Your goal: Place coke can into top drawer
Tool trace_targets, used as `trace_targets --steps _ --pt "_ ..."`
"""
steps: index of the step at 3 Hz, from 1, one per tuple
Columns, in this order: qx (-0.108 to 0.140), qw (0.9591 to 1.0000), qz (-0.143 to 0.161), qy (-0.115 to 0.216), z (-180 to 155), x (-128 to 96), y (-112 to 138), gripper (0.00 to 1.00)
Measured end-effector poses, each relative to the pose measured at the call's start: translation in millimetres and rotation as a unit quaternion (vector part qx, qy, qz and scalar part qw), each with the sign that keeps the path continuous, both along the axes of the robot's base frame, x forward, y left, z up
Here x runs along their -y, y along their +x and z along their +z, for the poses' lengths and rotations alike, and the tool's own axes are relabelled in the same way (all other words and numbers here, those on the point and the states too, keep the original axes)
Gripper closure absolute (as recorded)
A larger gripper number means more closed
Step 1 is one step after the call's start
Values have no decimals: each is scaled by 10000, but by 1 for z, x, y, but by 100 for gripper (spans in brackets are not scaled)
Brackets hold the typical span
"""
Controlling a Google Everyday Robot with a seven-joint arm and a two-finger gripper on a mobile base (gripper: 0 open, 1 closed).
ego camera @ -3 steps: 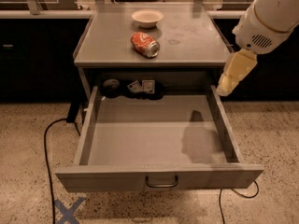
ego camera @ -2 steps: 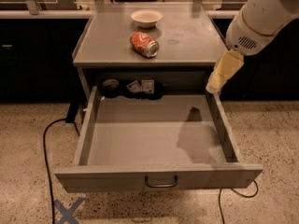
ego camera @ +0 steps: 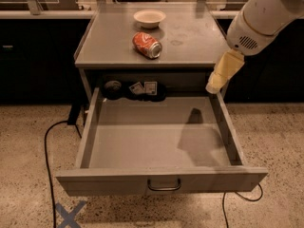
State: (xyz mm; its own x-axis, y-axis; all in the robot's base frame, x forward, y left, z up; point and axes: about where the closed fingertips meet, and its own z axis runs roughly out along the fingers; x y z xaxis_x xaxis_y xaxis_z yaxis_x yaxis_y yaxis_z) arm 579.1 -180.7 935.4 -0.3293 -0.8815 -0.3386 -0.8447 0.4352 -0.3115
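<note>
The coke can (ego camera: 147, 44), red with white lettering and a silver end, lies on its side on the grey cabinet top (ego camera: 114, 51), in front of a white bowl (ego camera: 149, 18). The top drawer (ego camera: 156, 182) is pulled wide open below, its grey inside bare except for dark items at the back left, with a dark handle (ego camera: 164, 185) at the centre of its front panel. My gripper (ego camera: 213, 86) hangs on the white arm (ego camera: 261, 18) at the right, above the drawer's back right corner, to the right of and below the can, holding nothing.
Dark small items (ego camera: 135, 89) sit inside the drawer, at its back left. Black cables (ego camera: 50, 151) run across the speckled floor at the left and right. A blue tape cross (ego camera: 70, 215) marks the floor at the front left. Dark counters flank the cabinet.
My arm and gripper have moved left and slightly up, from beside the drawer's right wall toward its back right corner. The can and drawer have not moved.
</note>
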Motion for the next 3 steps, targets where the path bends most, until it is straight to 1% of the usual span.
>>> trace_targets --steps 1,2,3 --pt "298 9994 157 60 1 -35 25 0" --pt "689 9972 223 167 9 -75 55 0" --pt "913 9947 204 428 18 -104 80 0"
